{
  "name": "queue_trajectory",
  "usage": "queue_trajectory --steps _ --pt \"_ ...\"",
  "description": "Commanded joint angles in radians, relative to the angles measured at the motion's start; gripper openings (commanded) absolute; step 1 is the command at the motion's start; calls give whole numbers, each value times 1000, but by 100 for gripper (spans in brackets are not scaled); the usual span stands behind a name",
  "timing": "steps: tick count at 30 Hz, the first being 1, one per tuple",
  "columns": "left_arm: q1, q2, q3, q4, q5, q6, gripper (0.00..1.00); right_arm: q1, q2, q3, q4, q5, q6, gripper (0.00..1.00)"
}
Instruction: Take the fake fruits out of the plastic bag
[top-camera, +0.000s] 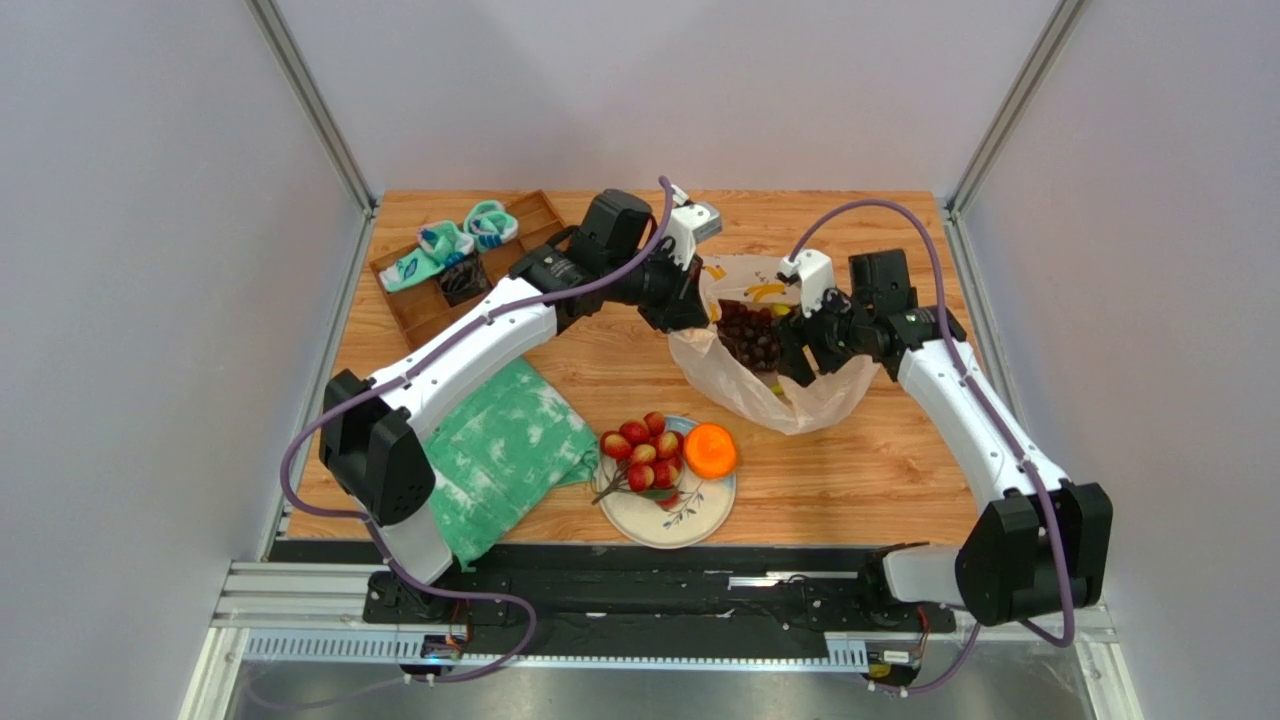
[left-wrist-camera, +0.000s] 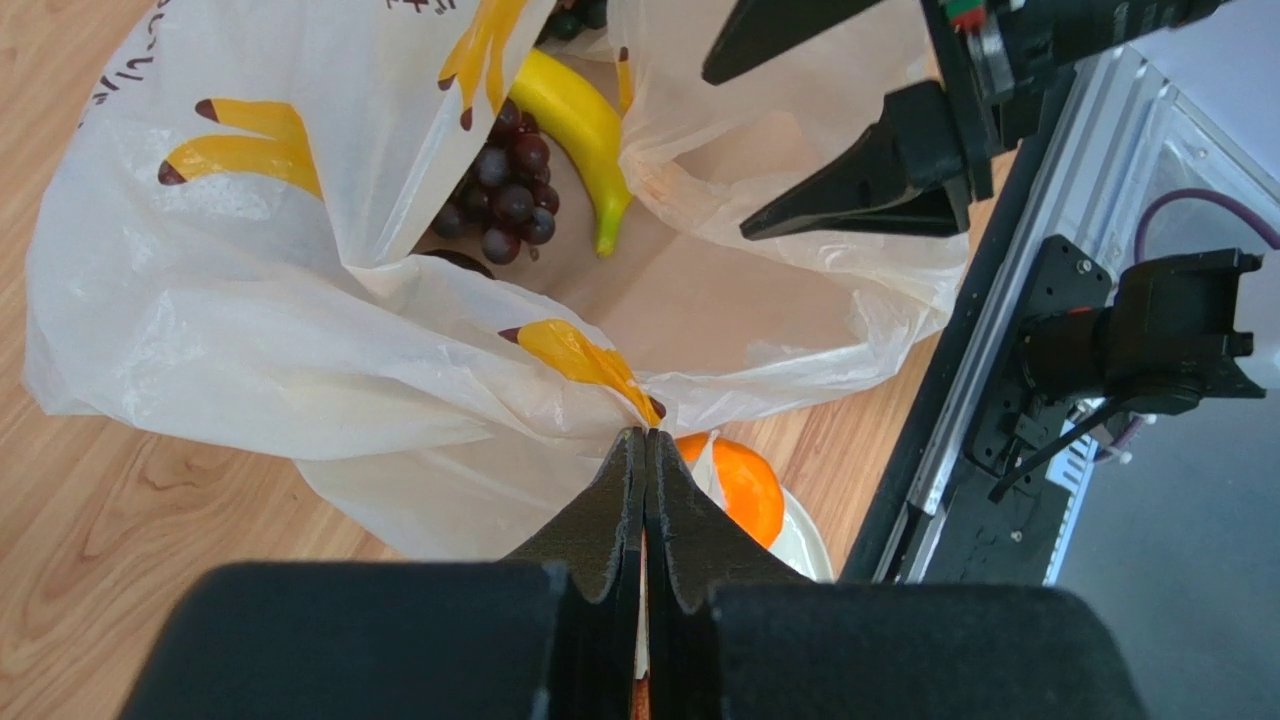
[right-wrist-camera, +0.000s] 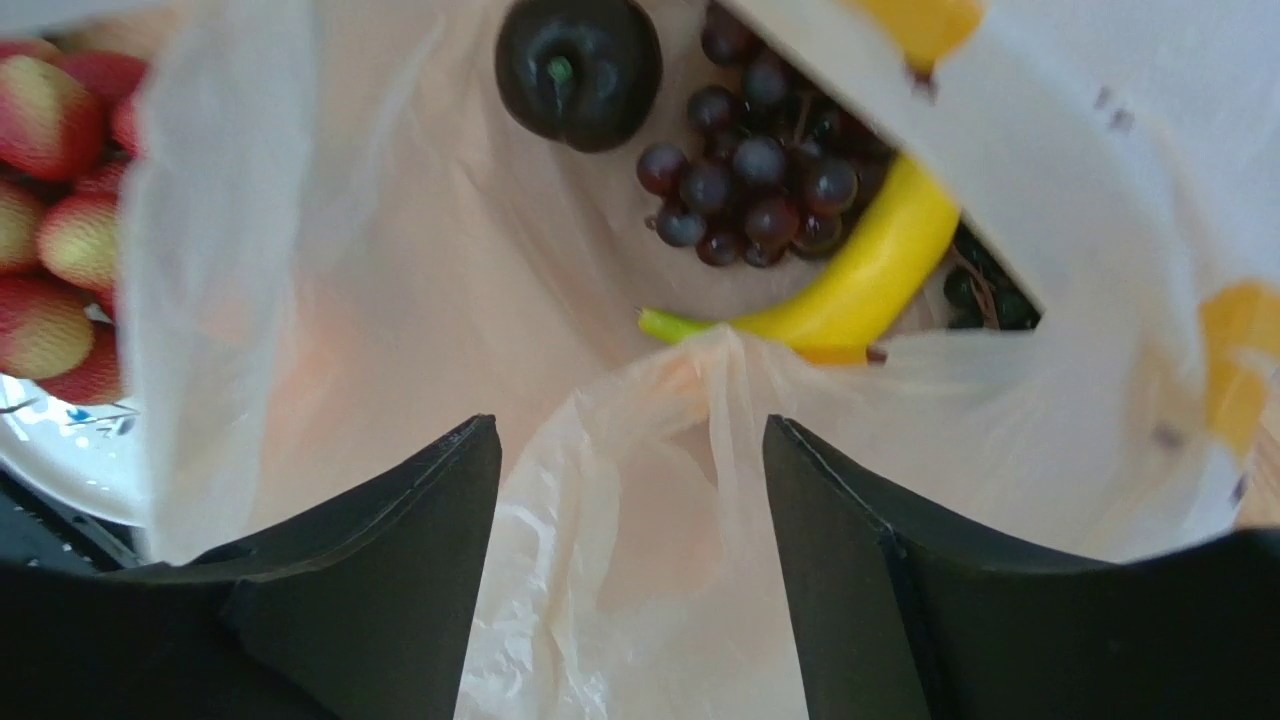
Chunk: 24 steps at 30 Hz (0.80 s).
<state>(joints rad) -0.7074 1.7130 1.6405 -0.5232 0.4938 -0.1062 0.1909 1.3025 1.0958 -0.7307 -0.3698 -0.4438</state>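
The plastic bag (top-camera: 781, 393) lies open at the table's centre right. My left gripper (left-wrist-camera: 646, 438) is shut on the bag's rim (left-wrist-camera: 601, 393) and holds its mouth open. Inside lie a yellow banana (right-wrist-camera: 872, 263), a dark purple grape bunch (right-wrist-camera: 759, 180) and a dark round fruit (right-wrist-camera: 579, 68); banana (left-wrist-camera: 579, 128) and grapes (left-wrist-camera: 504, 180) also show in the left wrist view. My right gripper (right-wrist-camera: 631, 450) is open, over the bag's mouth, with bag film between its fingers. The red ball cluster (top-camera: 642, 452) and the orange (top-camera: 711, 450) rest on a plate (top-camera: 684, 521).
A green-white mottled cloth (top-camera: 504, 450) lies left of the plate. A wooden tray (top-camera: 403, 306) with small teal and dark items stands at the back left. Grey walls enclose the table on three sides.
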Motion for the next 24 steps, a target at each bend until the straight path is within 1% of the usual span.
queue_trajectory --steps 1,3,5,7,11,14,20,23,24 --pt "-4 -67 -16 19 -7 23 0 10 63 139 7 -130 -21 65" --pt "-4 -70 -18 15 -8 25 0 12 118 148 20 -94 -24 63" --pt "-4 -70 -16 15 -8 23 0 13 159 145 57 -63 -35 56" --pt "-4 -66 -15 17 -3 20 0 13 237 150 79 -17 -50 48" --pt "-7 -59 -1 8 3 19 0 9 394 243 62 72 -44 44" --pt "-7 -59 2 3 3 25 0 -13 445 282 73 104 -24 43" --pt "-9 -56 -14 6 3 25 0 -39 452 254 109 150 -32 42" --pt "-10 -55 -16 5 11 20 0 -42 493 259 113 206 -21 47" --pt "-12 -55 -16 5 14 22 0 -44 507 271 113 233 -16 50"
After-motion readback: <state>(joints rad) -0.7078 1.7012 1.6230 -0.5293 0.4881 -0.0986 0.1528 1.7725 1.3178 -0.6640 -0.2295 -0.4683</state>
